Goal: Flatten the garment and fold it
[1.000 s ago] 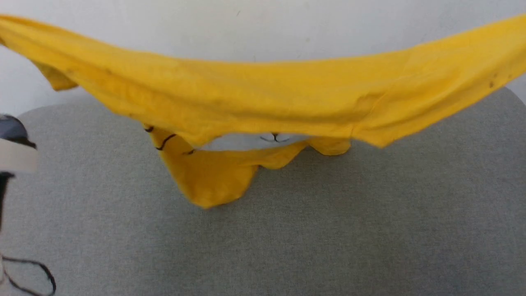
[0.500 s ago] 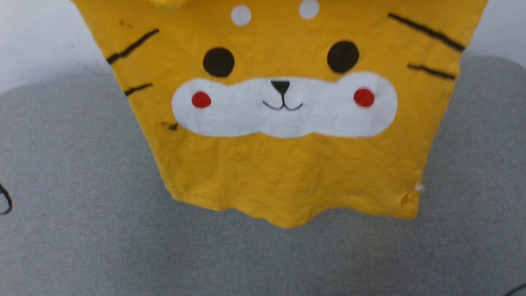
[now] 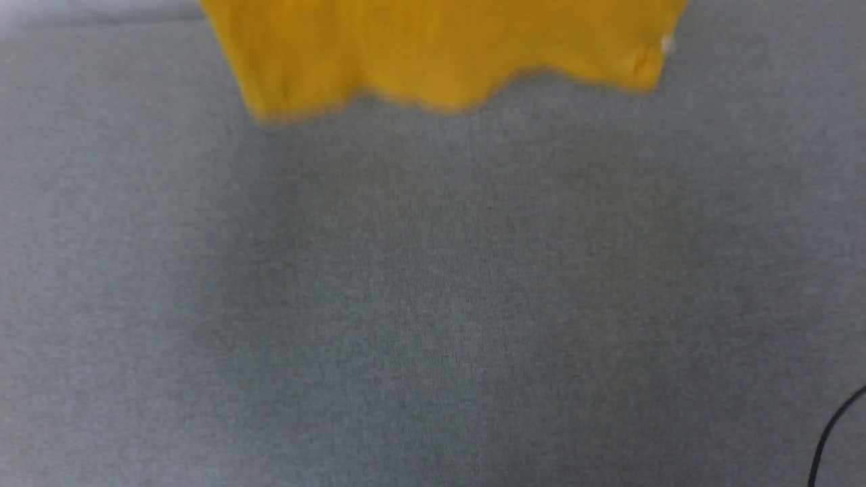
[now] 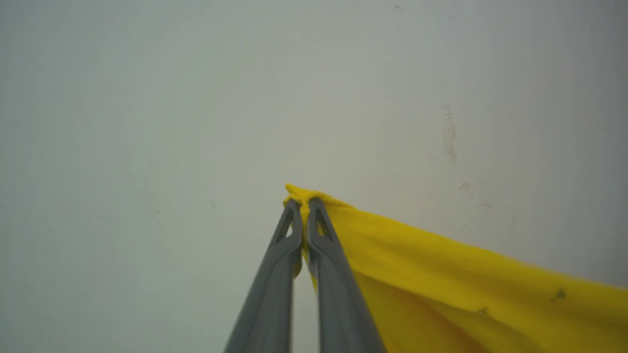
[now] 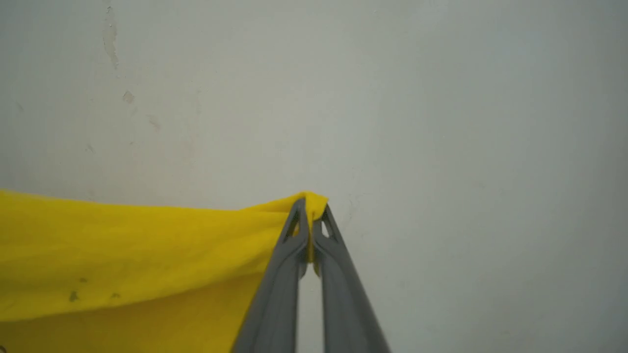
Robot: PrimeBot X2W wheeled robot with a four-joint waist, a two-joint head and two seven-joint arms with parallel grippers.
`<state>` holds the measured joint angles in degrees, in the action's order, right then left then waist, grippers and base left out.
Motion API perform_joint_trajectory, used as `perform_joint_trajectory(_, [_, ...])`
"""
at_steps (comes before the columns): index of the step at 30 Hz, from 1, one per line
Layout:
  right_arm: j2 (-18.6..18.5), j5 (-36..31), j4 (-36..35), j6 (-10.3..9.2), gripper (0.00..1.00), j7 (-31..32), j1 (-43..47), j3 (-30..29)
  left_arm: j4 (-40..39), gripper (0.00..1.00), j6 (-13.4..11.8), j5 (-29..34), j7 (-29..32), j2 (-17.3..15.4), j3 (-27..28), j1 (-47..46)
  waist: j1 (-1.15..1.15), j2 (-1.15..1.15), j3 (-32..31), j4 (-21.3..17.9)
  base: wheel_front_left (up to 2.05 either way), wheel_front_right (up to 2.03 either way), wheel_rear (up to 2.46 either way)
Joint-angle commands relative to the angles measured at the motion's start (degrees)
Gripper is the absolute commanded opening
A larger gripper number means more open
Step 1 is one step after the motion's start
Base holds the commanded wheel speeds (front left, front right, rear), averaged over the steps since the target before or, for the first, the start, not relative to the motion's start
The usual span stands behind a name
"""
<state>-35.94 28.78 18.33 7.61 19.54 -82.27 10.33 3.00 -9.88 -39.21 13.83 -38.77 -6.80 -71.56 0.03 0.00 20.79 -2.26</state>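
Hanging between your left hand and right hand, each clamped on a corner, the garment dangles above the grey desk; lower unevenly and its hem could bunch.

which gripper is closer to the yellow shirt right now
Neither, it's a tie. The left gripper is shut on one bunched corner of the yellow shirt; the right gripper is shut on another corner, so both touch it.
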Motion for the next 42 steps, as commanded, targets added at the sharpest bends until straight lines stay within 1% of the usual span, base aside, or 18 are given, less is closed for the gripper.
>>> perform_joint_trajectory(1, [0.3, -0.4, 0.8, -0.12, 0.0, -0.7, -1.3, 0.2, 0.6, 0.0, 0.5, 0.4, -0.5, 0.1, 0.0, -1.5, -0.03, 0.0, 5.4, -0.1, 0.0, 0.0, 0.0])
perform_joint_trajectory(7, [2.6, -3.2, 10.0, -0.12, 0.0, -6.6, -10.5, 2.3, 8.4, 0.0, 1.3, 2.1, -4.9, 3.1, -1.5, -11.3, -0.03, 0.0, 10.2, 0.3, 0.0, 0.0, 0.0])
perform_joint_trajectory(11, [4.7, -4.8, 15.5, -0.12, 0.0, -10.3, -14.7, 2.9, 12.7, 0.0, 1.5, 3.5, -8.3, 4.9, -2.4, -15.7, -0.03, 0.0, 12.4, 0.5, 0.0, 0.0, 0.0])
perform_joint_trajectory(15, [6.5, -4.8, 19.1, -0.12, 0.0, -13.0, -16.0, 4.6, 16.4, 0.0, 2.3, 4.3, -10.8, 6.3, -3.6, -17.6, -0.03, 0.0, 13.5, 0.9, 0.0, 0.0, 0.0])
perform_joint_trajectory(19, [7.3, -3.3, 20.9, -0.12, 0.0, -14.8, -14.2, 6.8, 19.2, 0.0, 3.5, 4.5, -12.2, 7.0, -4.8, -15.9, -0.03, 0.0, 13.1, 1.3, 0.0, 0.0, 0.0])
perform_joint_trajectory(25, [7.3, 0.5, 22.3, -0.12, 0.0, -17.0, -5.9, 8.8, 21.2, 0.0, 5.3, 4.3, -14.3, 7.0, -6.7, -6.0, -0.03, 0.0, 9.1, 2.0, 0.0, 0.0, 0.0])
perform_joint_trajectory(30, [6.9, 4.2, 21.1, -0.12, 0.0, -18.2, 6.4, 10.9, 21.0, 0.0, 6.1, 3.5, -15.4, 6.4, -8.1, 7.6, -0.03, 0.0, 3.2, 2.3, 0.0, 0.0, 0.0])
perform_joint_trajectory(32, [6.5, 5.6, 20.1, -0.12, 0.0, -18.3, 12.2, 11.9, 20.1, 0.0, 5.7, 3.6, -15.8, 5.8, -8.8, 14.1, -0.03, 0.0, 0.4, 2.5, 0.0, 0.0, 0.0])
perform_joint_trajectory(38, [3.8, 9.5, 14.7, -0.12, 0.0, -15.5, 29.0, 13.5, 15.5, 0.0, 4.9, 2.5, -13.3, 2.9, -10.6, 32.2, -0.03, 0.0, -6.9, 2.8, 0.0, 0.0, 0.0])
perform_joint_trajectory(42, [1.1, 10.3, 10.3, -0.12, 0.0, -11.8, 38.4, 13.8, 12.2, 0.0, 4.9, 2.8, -9.9, -1.1, -12.3, 41.7, -0.03, 0.0, -10.9, 2.5, 0.0, 0.0, 0.0])
